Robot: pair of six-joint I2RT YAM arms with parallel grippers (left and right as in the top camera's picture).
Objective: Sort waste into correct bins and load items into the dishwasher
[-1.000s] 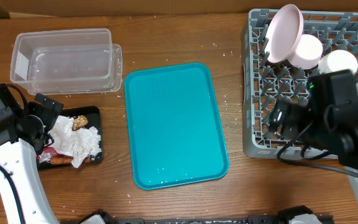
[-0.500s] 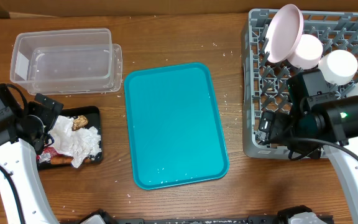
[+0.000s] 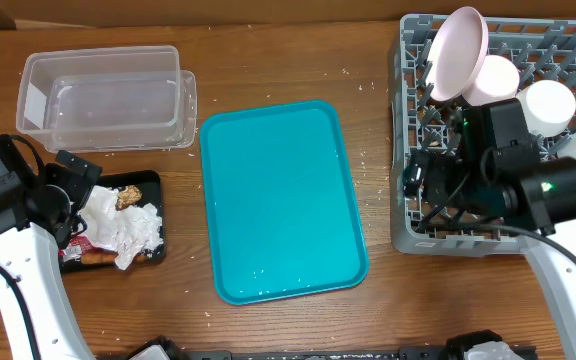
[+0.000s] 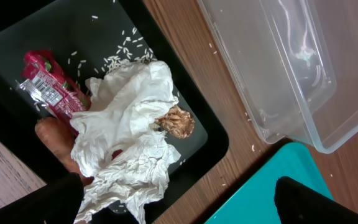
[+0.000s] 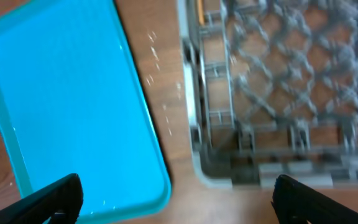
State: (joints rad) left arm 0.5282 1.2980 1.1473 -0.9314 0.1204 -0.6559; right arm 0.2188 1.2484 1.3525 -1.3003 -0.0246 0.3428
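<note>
A: What is found on the table point(image 3: 368, 60), taken from the largest thing down?

B: The grey dish rack point(image 3: 405, 120) is seen at the right edge. The right gripper point(image 5: 178, 190) is held over its near left corner, fingers spread wide and nothing between them. The teal tray point(image 3: 283, 200) lies bare in the middle. A clear container point(image 3: 103, 95) is set at the far left. The black tray point(image 3: 148, 182) lies nearer the robot, under the left gripper point(image 4: 179, 193), whose fingers are likewise spread and empty.

A: And the smaller things?

B: A pink plate point(image 3: 458, 52) is stood on edge in the rack's far left corner, with white cups point(image 3: 495, 82) beside it. In the black tray the napkins point(image 4: 129, 118) are heaped, and the red wrapper point(image 4: 45, 84) and the carrot point(image 4: 51, 140) are tucked against them. The brown food bit point(image 4: 178, 122) rests beside them, and rice grains point(image 4: 120, 59) are scattered around.

A: So what is judged to be in hand?

B: Sorting and loading look finished, so a withdrawal of both arms is probably called for.

A: How is that best done?

B: The right gripper should be raised clear of the rack wall and pegs before any sideways travel, so that the plate is not tipped. The left should be lifted straight up, fingers apart, so that no napkin is snagged and dragged out.
</note>
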